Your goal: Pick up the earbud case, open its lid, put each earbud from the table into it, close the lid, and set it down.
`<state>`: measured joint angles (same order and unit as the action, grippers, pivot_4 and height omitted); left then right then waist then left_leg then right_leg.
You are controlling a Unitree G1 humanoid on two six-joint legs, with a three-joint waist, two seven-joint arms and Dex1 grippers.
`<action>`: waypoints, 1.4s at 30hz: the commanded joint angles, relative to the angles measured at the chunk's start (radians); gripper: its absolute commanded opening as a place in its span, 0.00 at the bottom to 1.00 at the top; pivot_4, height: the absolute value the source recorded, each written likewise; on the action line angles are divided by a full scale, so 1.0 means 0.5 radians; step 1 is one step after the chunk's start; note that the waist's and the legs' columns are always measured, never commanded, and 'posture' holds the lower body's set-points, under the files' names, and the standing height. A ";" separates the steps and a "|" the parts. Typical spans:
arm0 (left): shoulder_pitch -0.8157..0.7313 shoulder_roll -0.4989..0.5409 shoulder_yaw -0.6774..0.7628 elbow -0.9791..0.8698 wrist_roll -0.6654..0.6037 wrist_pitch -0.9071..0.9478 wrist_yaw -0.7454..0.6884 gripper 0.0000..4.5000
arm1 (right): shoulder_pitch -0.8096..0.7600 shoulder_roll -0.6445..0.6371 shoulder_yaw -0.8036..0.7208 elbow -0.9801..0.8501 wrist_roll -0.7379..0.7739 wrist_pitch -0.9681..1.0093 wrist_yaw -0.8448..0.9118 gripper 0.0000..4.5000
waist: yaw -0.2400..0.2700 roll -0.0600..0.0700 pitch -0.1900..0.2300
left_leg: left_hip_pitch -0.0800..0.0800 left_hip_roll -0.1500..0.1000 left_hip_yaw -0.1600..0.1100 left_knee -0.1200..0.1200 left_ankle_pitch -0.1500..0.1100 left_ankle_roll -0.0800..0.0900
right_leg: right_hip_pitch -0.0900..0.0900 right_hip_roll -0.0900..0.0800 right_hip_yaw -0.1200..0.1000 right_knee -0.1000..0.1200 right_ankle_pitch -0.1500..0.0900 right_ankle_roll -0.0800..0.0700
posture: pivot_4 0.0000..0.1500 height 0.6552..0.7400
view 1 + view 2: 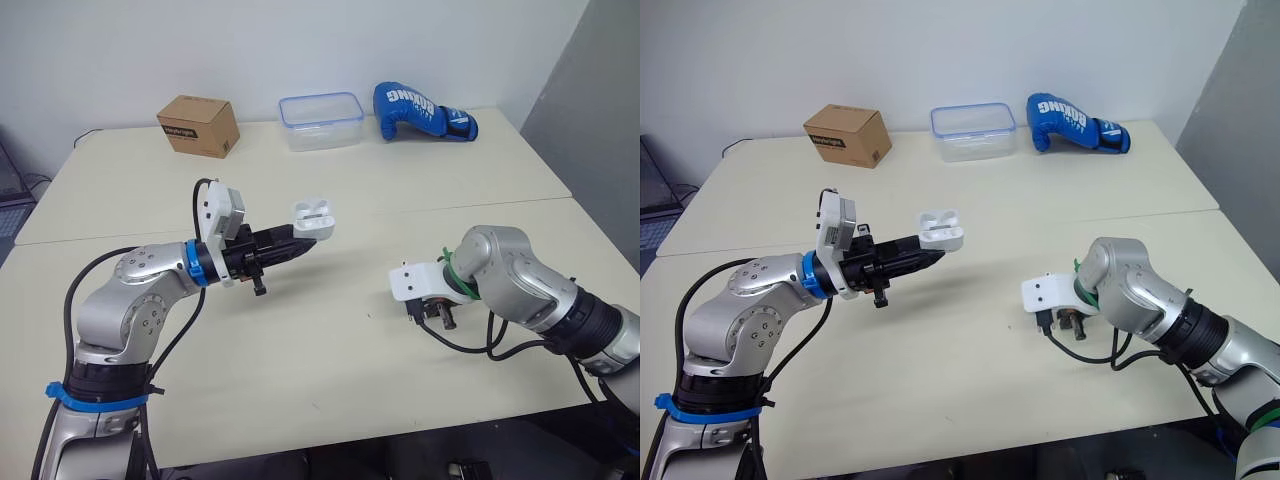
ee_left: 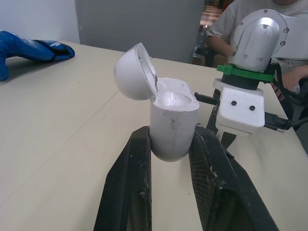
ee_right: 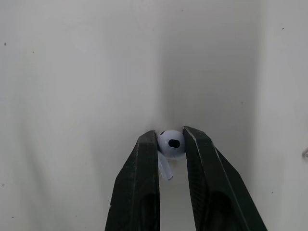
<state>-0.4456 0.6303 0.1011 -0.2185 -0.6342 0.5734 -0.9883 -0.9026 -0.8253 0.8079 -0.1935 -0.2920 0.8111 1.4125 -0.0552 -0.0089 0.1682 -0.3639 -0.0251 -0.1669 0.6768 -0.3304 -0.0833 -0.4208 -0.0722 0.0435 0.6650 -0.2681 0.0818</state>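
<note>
Over the near half of the table [image 1: 330,360], in the head view, the left pincer [image 1: 306,243] is raised and clamped on the earbud case [image 1: 313,217], whose lid is swung open. The right pincer [image 1: 440,318] is pointed down at the table surface, well apart from the case. Along the far edge, a blue-rimmed clear box [image 1: 321,120] is noted with nothing visible inside, beside a shut cardboard box [image 1: 198,126] and a blue boxing glove [image 1: 420,110].

From the left wrist view, the case is seen upright, gripped by its lower half, with the lid [image 2: 136,72] tilted back and the opening facing up. Whether an earbud is already seated inside cannot be determined. A person [image 2: 226,24] is seated beyond the table.

From the right wrist view, the right pincer is closed on the round head of a white earbud [image 3: 171,143], its stem lying between the fingers. Whether it is lifted off the table cannot be told.

The step in hand is judged to be the carrying of this earbud to the case. A straight, slow lift is advised, since a round head is easily squeezed out. The stem should be lined up with a socket, the open lid avoided, and the case held steady. Release should be withheld until the stem is seated.
</note>
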 commanded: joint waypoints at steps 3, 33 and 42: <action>0.002 -0.057 0.048 -0.016 0.076 -0.163 0.124 0.16 | -0.088 -0.041 -0.389 -0.085 0.147 0.301 -0.011 0.08 | 0.004 0.000 0.000 | -0.001 0.000 0.000 0.000 0.000 0.000 | 0.000 0.000 0.000 -0.001 0.000 0.000 | 1.00 1.00; -0.180 -0.634 -0.218 0.398 0.499 -0.662 0.495 0.16 | -0.069 1.664 -2.129 -0.548 1.066 1.122 -1.649 0.08 | -0.001 0.002 -0.001 | 0.000 -0.001 0.002 0.000 0.000 -0.001 | -0.008 -0.001 0.002 0.015 0.001 -0.001 | 1.00 1.00; -0.220 -0.651 -0.216 0.400 0.456 -0.589 0.497 0.16 | 0.076 1.723 -1.994 -0.487 1.226 0.801 -1.839 0.08 | -0.006 0.002 -0.001 | 0.001 -0.001 0.001 0.000 0.002 -0.002 | -0.009 -0.001 0.002 0.017 0.001 -0.001 | 1.00 1.00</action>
<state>-0.5308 0.3097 -0.0142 0.0049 -0.3927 0.2812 -0.7421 -0.8637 0.0366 -0.2059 -0.4244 0.2977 1.2548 0.5063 -0.0580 -0.0080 0.1677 -0.3634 -0.0258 -0.1662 0.6770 -0.3296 -0.0845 -0.4251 -0.0725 0.0446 0.6736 -0.2678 0.0814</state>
